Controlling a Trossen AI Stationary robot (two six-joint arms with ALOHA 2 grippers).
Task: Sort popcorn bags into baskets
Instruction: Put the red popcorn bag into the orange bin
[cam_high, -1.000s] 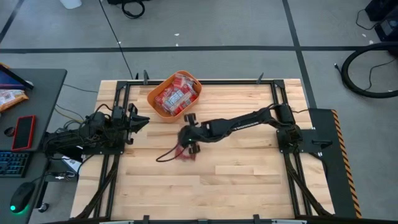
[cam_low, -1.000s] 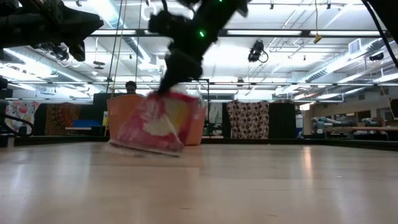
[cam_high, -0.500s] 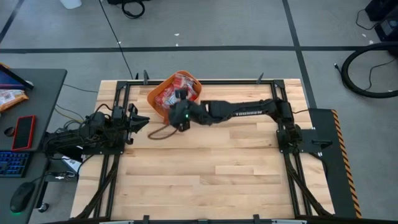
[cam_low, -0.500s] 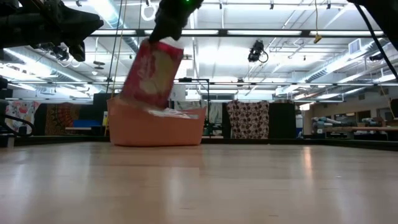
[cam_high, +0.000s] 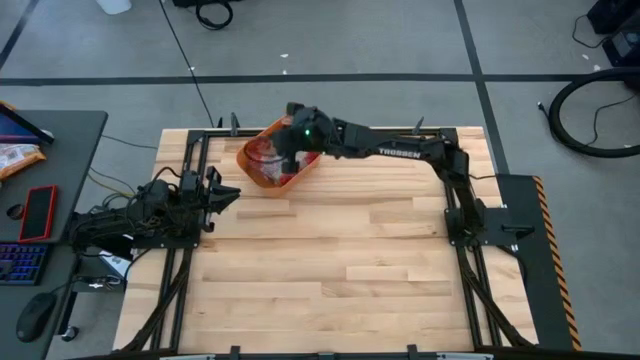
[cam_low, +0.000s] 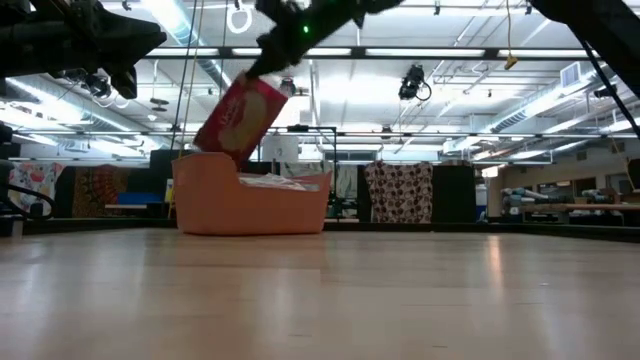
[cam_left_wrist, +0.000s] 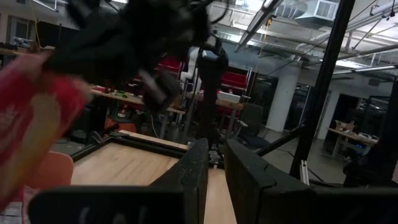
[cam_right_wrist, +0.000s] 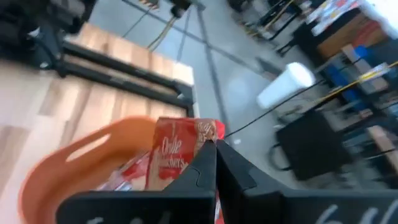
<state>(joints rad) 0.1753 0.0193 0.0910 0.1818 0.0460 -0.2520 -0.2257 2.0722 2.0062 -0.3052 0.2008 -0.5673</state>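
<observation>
Right gripper (cam_high: 293, 143) clamped on a glossy red flat popcorn bag (cam_low: 240, 118), tilted above the rounded orange plastic basket (cam_low: 250, 205) holding more red packets (cam_high: 262, 160), left gripper (cam_high: 228, 194) parked at the wooden table's (cam_high: 330, 270) left side, fingers nearly together.

We see red popcorn bag (cam_low: 240, 117) with white letters. We see orange basket (cam_low: 250, 205). Table (cam_high: 330, 260) light wood. Right end effector (cam_right_wrist: 211, 163) black.
</observation>
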